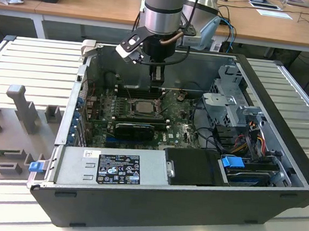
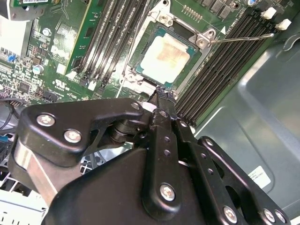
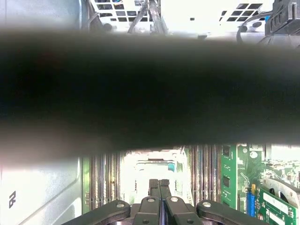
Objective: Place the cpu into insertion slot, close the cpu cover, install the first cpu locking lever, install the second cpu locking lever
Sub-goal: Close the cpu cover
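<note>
Wooden desks (image 1: 72, 3) back the slatted metal surface (image 1: 30, 56); the gripper (image 1: 156, 78) has its fingers (image 3: 154, 185) pressed together, empty, beside the cpu (image 2: 165, 58) seated in the insertion slot (image 2: 133, 75).

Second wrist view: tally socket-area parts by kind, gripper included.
cpu: 1
cpu cover: 1
protruding locking levers: 2
gripper: 1
Total: 5

Arm (image 1: 163, 8) upright — jaws pressed together
</note>
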`<state>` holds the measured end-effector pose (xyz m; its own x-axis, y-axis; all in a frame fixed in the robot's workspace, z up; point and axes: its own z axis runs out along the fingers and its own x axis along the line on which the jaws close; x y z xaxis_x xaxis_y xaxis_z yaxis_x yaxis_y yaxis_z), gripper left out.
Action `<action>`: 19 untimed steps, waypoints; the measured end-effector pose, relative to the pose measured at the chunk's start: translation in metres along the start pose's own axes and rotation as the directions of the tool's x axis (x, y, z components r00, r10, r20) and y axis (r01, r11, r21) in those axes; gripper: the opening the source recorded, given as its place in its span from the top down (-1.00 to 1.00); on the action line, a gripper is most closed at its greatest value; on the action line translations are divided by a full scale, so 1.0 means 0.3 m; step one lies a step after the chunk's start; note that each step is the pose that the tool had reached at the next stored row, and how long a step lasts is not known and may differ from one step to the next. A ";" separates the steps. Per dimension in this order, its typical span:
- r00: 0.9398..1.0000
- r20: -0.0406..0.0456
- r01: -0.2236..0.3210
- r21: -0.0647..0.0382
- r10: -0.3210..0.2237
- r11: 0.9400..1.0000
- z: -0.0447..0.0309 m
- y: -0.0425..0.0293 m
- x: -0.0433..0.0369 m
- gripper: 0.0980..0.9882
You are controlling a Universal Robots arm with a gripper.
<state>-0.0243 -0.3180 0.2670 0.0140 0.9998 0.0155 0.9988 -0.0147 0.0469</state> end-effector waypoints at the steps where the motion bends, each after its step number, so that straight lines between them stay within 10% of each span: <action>1: 1.000 0.000 0.000 0.000 0.000 1.000 0.000 0.001 0.000 0.98; 19: 1.000 0.000 0.000 0.001 0.000 1.000 0.001 0.019 0.000 0.98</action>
<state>-0.0186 -0.3180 0.2670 0.0141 0.9998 0.0155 0.9988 -0.0148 0.0460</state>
